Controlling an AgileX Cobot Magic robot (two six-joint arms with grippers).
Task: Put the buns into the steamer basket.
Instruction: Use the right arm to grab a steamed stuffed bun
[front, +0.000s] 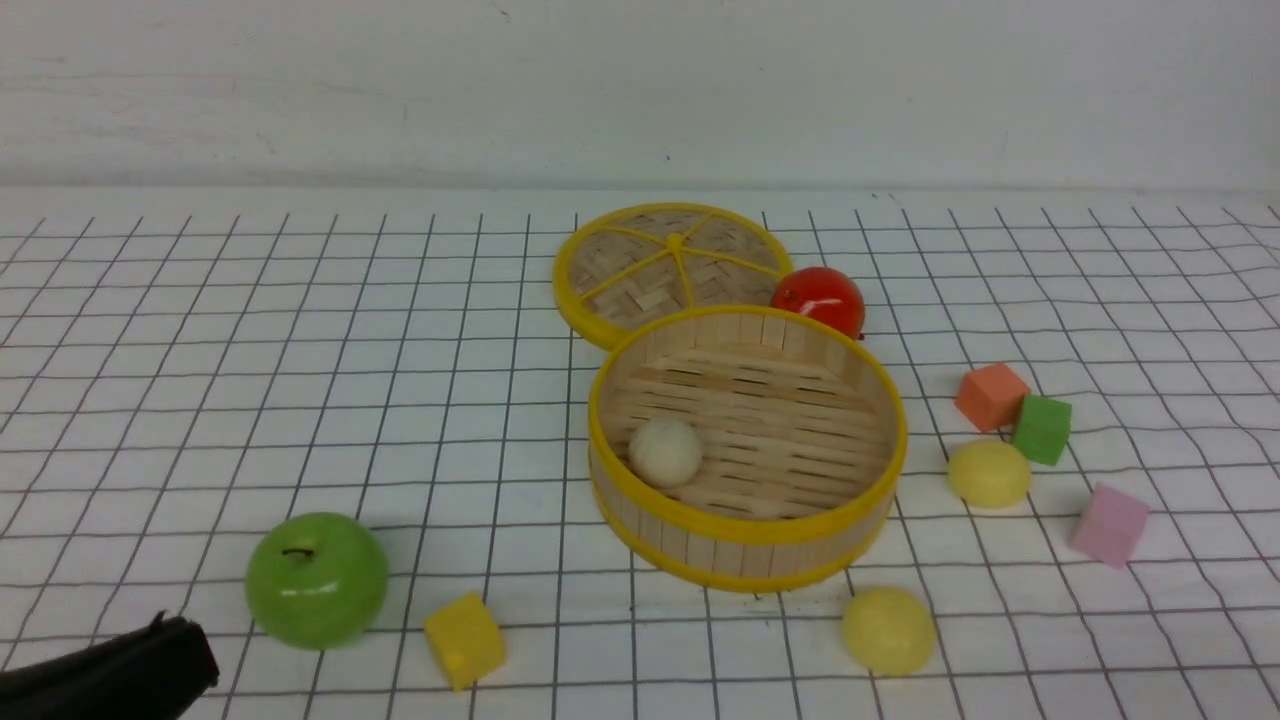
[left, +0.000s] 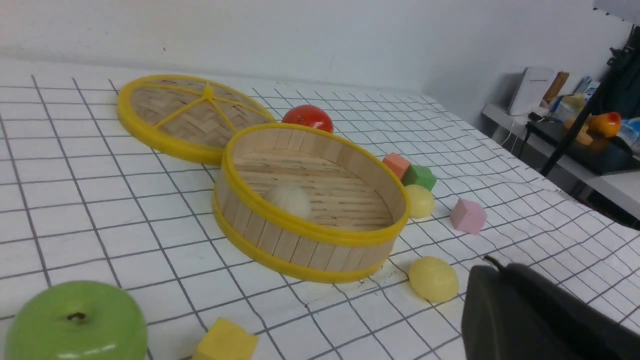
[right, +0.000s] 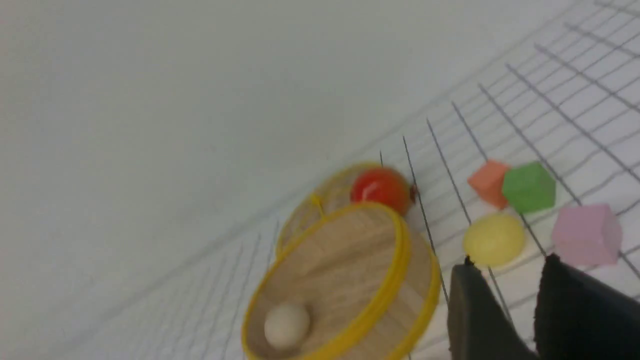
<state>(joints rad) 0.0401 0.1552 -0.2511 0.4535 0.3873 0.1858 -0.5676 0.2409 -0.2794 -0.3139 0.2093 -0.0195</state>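
On the gridded cloth (right: 575, 125), we find a yellow bun (right: 494, 239) just ahead of the right gripper (right: 510, 265), jaws parted, empty.

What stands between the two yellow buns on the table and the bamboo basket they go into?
Nothing visible does. The near yellow bun lies just off the front right of the steamer basket; the far yellow bun sits by its right wall, with the orange cube and green cube just behind it.
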